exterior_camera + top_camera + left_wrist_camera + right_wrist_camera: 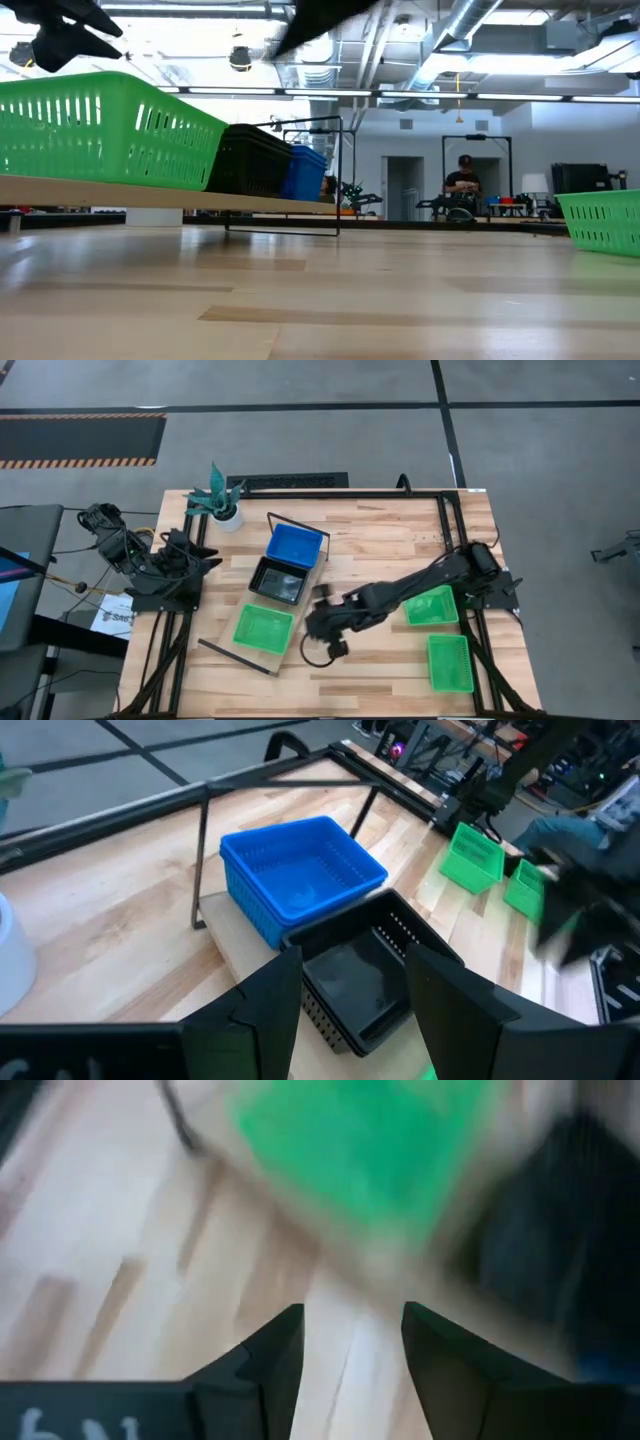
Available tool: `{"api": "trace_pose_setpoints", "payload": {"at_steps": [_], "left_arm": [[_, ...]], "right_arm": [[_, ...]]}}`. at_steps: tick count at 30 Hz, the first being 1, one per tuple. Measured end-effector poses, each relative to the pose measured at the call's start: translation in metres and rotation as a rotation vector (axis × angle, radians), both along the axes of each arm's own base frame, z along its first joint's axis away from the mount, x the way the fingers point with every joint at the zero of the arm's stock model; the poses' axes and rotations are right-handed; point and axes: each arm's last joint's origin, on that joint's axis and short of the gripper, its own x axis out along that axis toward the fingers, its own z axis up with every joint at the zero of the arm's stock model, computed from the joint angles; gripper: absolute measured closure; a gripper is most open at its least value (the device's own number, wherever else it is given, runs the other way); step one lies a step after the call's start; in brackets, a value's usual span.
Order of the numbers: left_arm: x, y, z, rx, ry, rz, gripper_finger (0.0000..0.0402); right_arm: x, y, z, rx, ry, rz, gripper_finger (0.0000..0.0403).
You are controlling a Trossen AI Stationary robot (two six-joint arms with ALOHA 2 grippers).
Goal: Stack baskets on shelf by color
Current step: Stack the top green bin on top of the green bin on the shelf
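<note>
So far the shelf (300,612) carries a blue basket (295,546) at its far end, black basket (279,581) mid, green basket (263,628) near end; 2 green baskets (432,605) wait by the table's right edge, right gripper (343,1342) spread, prob. empty, left gripper (352,982) spread, parked at left edge.

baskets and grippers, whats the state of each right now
Blue basket: on shelf, empty.
Black basket: on shelf beside the blue, empty.
Green basket: on shelf, empty.
Two green baskets: on table, off shelf.
Right gripper: open, empty, beside shelf.
Left gripper: open, empty.
</note>
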Motion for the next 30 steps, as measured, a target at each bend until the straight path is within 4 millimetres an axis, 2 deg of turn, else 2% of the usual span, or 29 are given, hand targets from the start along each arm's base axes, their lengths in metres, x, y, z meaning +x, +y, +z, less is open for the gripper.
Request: {"api": "trace_pose_setpoints", "payload": {"at_steps": [3,5,9,11,16,19,22,26,30], "left_arm": [[0.0,-0.001,0.0,-0.009,0.013,-0.018,0.0232],[0.0,-0.001,0.0,-0.013,0.015,-0.022,0.0232],[0.0,-0.001,0.0,-0.014,0.015,-0.023,0.0232],[0.0,-0.001,0.0,-0.007,0.015,-0.024,0.0232],[0.0,-0.001,0.0,0.006,0.017,-0.027,0.0232],[0.0,-0.001,0.0,0.006,0.017,-0.027,0.0232],[0.0,-0.001,0.0,0.006,0.017,-0.026,0.0232],[0.0,-0.001,0.0,-0.006,0.013,-0.02,0.0232],[0.0,-0.001,0.0,-0.012,0.01,-0.017,0.0232]], "right_arm": [[-0.028,-0.009,-0.001,0.109,0.231,-0.319,0.0217],[-0.05,-0.013,-0.004,0.108,0.378,-0.549,0.0219],[-0.096,-0.015,-0.008,-0.023,0.557,-0.972,0.0217],[-0.114,-0.012,-0.011,-0.083,0.564,-1.096,0.0214],[-0.158,-0.005,-0.022,0.031,0.458,-1.209,0.0211],[-0.188,-0.007,-0.034,0.047,0.439,-1.323,0.0213],[-0.21,-0.012,-0.039,0.136,0.387,-1.386,0.0213],[-0.221,-0.018,-0.046,0.305,0.322,-1.397,0.0207],[-0.223,-0.022,-0.059,0.375,0.28,-1.395,0.0203]]}}
